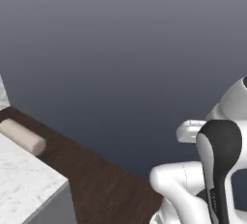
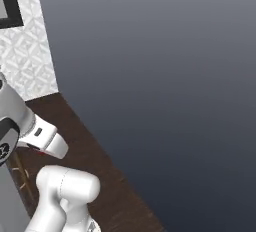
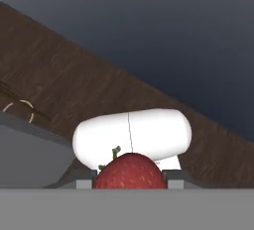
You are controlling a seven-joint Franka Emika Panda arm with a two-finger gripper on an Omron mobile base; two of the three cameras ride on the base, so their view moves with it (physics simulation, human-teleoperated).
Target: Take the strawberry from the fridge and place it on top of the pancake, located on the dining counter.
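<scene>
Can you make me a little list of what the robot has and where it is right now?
holding: the strawberry, red with a green stem, pinched between the fingers
gripper: shut on the fruit
floor: dark wood floor under the arm
wall ahead: plain dark grey wall
nearby: white marble counter corner at the left, with a beige roll beside it
pancake: not in these pictures

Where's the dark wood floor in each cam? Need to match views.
Left base view: wood floor, a diagonal band from mid-left to bottom centre.
Right base view: a band from mid-left down to bottom centre.
Hand view: a diagonal band from upper left to lower right, behind the strawberry.
Shared landmark: the dark grey surface bordering the floor's far edge.
</scene>
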